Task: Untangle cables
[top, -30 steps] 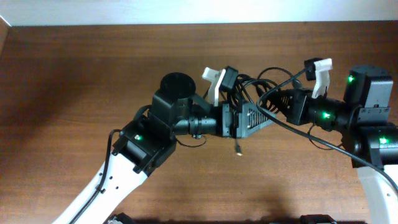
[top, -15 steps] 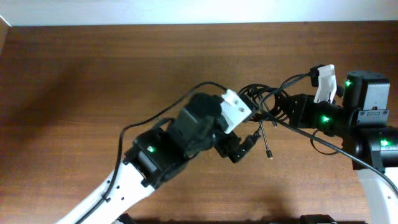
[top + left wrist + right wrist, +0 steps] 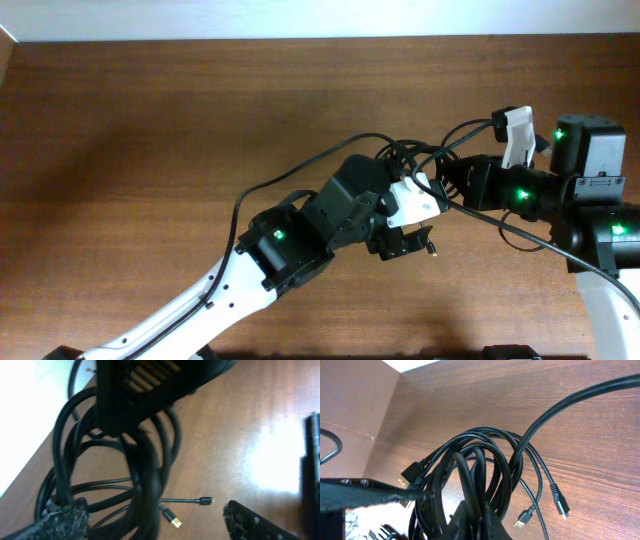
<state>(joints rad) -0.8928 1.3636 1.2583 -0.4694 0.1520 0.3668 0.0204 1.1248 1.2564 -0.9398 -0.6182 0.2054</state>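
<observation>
One cable bundle (image 3: 470, 465) is hanging, three plugs (image 3: 559, 502) showing. Right gripper (image 3: 447, 182) is clamping it; left gripper (image 3: 405, 242) is gaping wide, empty.

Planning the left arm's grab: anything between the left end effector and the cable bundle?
Nothing visible. The left end effector is open with the cable bundle directly ahead, hanging from the right end effector. Only the bundle's own loops and loose plugs show between its fingers.

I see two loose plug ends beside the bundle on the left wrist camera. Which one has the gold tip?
The lower plug, angled downward, has the gold metal tip. The thin plug above it, lying level, is slim and dark. Both trail from the cable bundle.
</observation>
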